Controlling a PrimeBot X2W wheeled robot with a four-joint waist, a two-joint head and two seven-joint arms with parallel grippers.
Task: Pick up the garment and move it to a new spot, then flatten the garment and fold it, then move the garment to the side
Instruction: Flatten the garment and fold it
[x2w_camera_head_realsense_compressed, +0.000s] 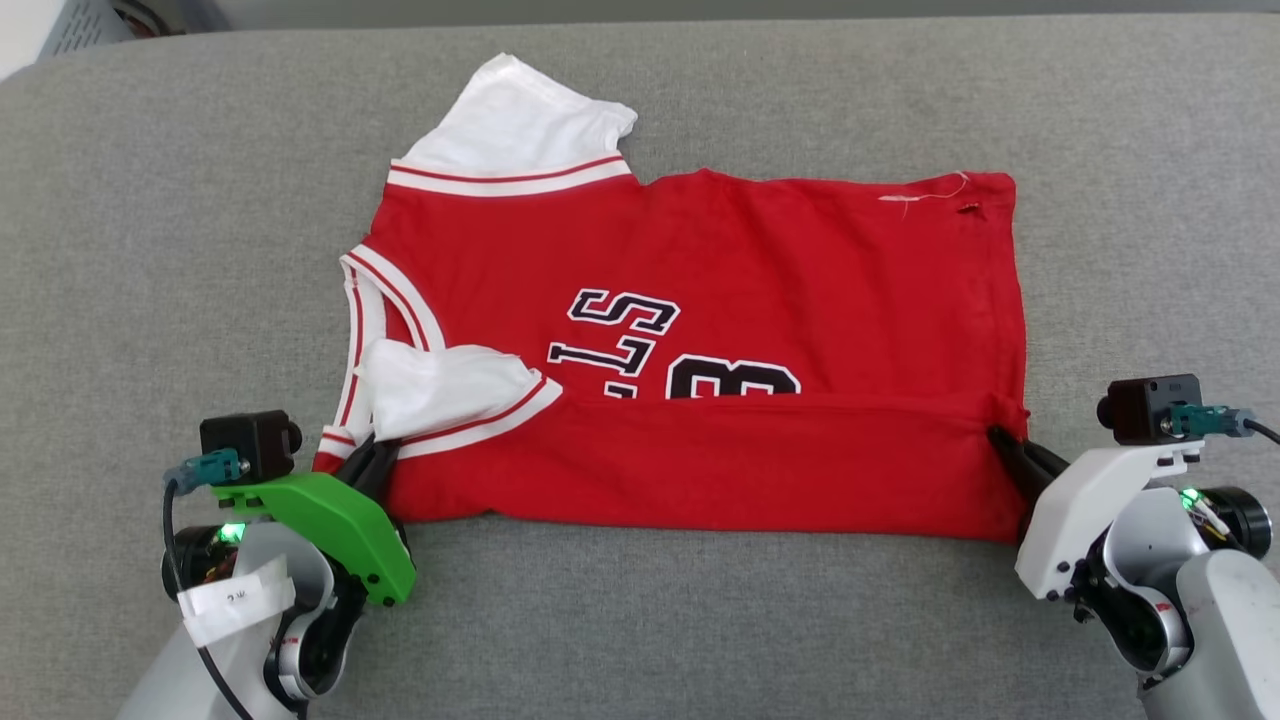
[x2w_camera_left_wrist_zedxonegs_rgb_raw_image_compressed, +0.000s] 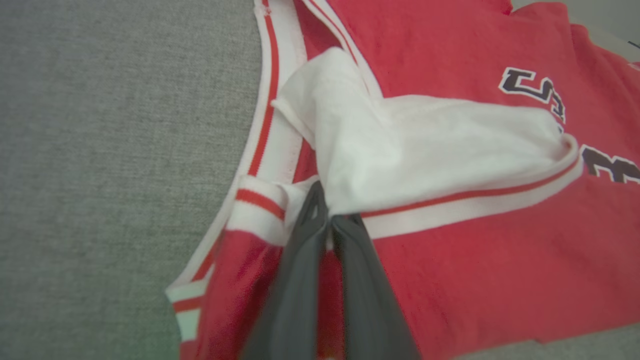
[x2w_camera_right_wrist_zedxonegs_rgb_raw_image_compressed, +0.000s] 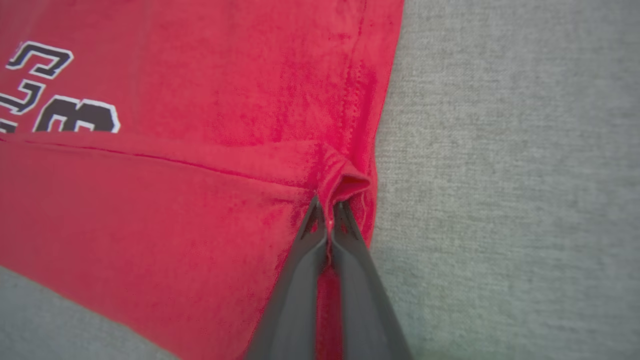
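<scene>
- The red jersey shirt with white sleeves (x2w_camera_head_realsense_compressed: 780, 280) is lying part-folded on the grey fabric surface (x2w_camera_head_realsense_compressed: 700, 620).
- My left gripper (x2w_camera_head_realsense_compressed: 368, 452) is pinching it at the sleeve, and my right gripper (x2w_camera_head_realsense_compressed: 1000, 437) is pinching its hem corner.

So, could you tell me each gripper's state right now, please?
Left gripper: shut on the garment at the sleeve.
Right gripper: shut on the garment's hem.

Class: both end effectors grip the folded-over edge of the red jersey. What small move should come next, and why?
Probably open both and release: the left end effector and right end effector are shut on the garment, whose near flap already lies flat across the lower part of the lettering.
</scene>
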